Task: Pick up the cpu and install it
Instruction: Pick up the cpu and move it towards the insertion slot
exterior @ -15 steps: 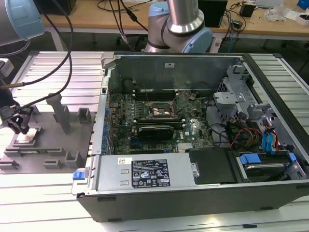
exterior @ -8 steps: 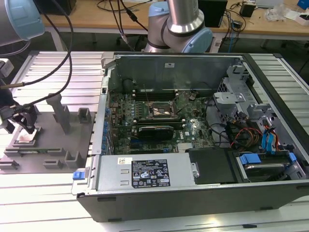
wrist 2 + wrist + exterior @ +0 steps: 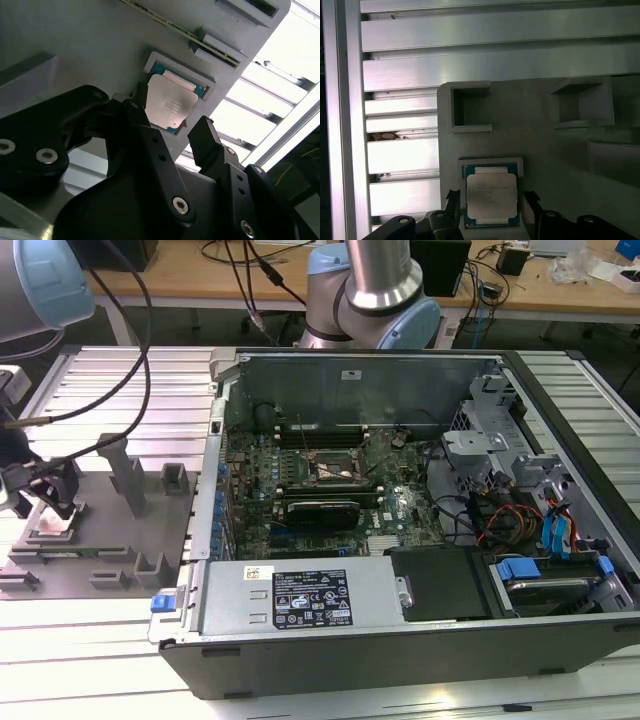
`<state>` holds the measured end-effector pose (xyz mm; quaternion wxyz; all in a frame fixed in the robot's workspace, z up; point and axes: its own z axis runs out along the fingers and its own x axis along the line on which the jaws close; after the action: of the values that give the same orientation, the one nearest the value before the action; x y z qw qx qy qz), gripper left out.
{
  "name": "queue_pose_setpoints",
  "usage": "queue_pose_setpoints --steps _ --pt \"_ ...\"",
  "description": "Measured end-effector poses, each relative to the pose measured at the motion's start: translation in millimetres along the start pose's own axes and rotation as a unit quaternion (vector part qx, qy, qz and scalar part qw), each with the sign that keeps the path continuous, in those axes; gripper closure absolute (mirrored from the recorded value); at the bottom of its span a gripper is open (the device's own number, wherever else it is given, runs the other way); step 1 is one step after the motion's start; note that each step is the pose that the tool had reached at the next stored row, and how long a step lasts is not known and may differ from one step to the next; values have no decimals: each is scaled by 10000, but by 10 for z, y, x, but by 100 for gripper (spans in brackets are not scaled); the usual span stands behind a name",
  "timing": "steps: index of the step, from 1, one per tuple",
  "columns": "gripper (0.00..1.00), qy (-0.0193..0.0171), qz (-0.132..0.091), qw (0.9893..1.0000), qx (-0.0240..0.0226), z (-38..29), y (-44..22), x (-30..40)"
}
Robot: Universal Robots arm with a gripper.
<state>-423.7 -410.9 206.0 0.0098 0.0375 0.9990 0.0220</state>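
cpu [image 3: 50, 532] lies flat in a pocket of the grey fixture [image 3: 130, 540] at the exterior view's left, well apart from the open computer case [image 3: 400, 490]. The fingers [image 3: 64, 502] hang just above it, though we can hardly judge the gap here. In the second wrist view the fingers [image 3: 142, 125] stand spread, one on each side of the cpu [image 3: 170, 107], seemingly not touching. In the first wrist view we see the cpu [image 3: 491, 197] squarely between them, its slightly longer sides facing the fingers [image 3: 452, 200].

Matt silvery metal cpu [image 3: 491, 201], matt grey plastic fixture [image 3: 532, 137], ribbed shiny aluminium table [image 3: 470, 65]
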Motion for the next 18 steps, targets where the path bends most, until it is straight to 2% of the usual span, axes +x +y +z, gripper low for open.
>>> queue_pose_setpoints --steps 3,7,14,15,18 --pt "40 6 0 10000 0 43 -2 0" --pt "40 38 1 10000 6 77 -2 -16" --pt "38 39 1 10000 6 78 -3 -18" --pt "32 38 1 10000 6 80 -3 -18" --pt "32 38 -3 10000 20 123 -5 -32"
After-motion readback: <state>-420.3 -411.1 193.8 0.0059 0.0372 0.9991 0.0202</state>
